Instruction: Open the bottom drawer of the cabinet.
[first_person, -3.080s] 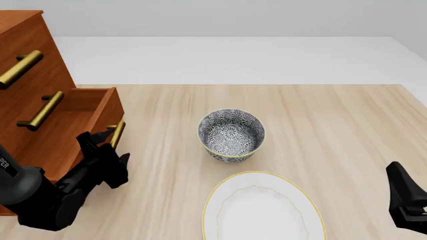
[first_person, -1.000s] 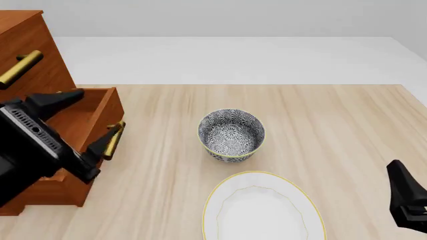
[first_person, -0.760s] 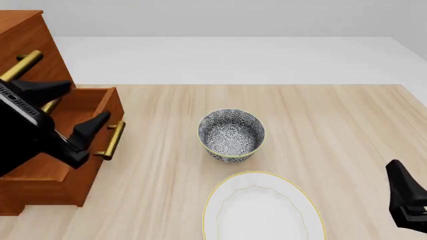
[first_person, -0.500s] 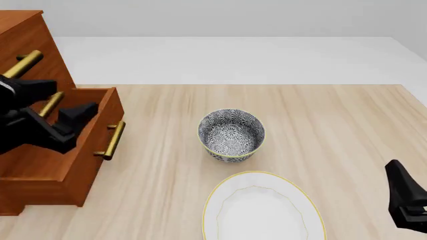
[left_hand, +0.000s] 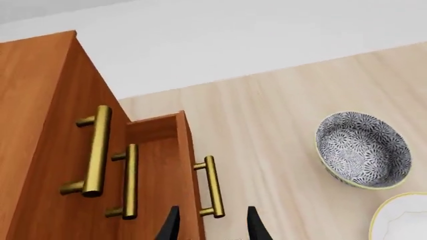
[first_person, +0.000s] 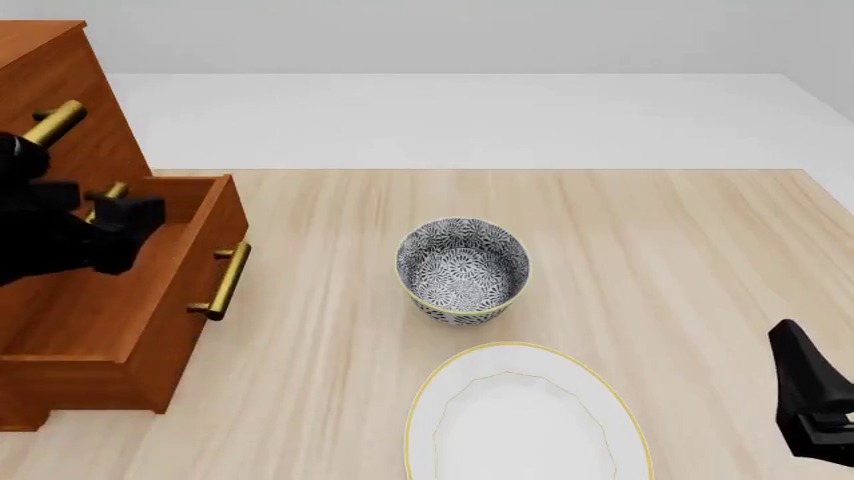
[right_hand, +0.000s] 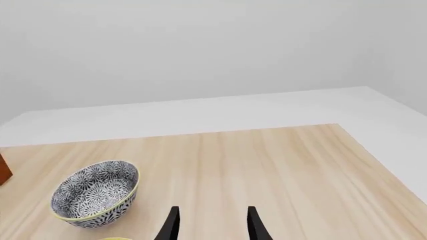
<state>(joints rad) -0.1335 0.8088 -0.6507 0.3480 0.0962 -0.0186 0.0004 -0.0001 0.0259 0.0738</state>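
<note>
The cabinet stands at the table's left edge. Its bottom drawer is pulled out, showing the plain wood inside and the brass handle on its front. My left gripper hovers above the open drawer, clear of the handle. In the left wrist view the cabinet, the bottom drawer and its handle lie below my open, empty left gripper. My right gripper rests at the near right, open and empty in its wrist view.
A blue-patterned bowl stands mid-table, also in both wrist views. A white plate with a yellow rim lies in front of it. The two upper drawers' handles stick out of the cabinet front.
My left gripper has left the bottom drawer's handle, risen and moved left and back over the open drawer. The drawer stays pulled out. The right arm has not moved.
</note>
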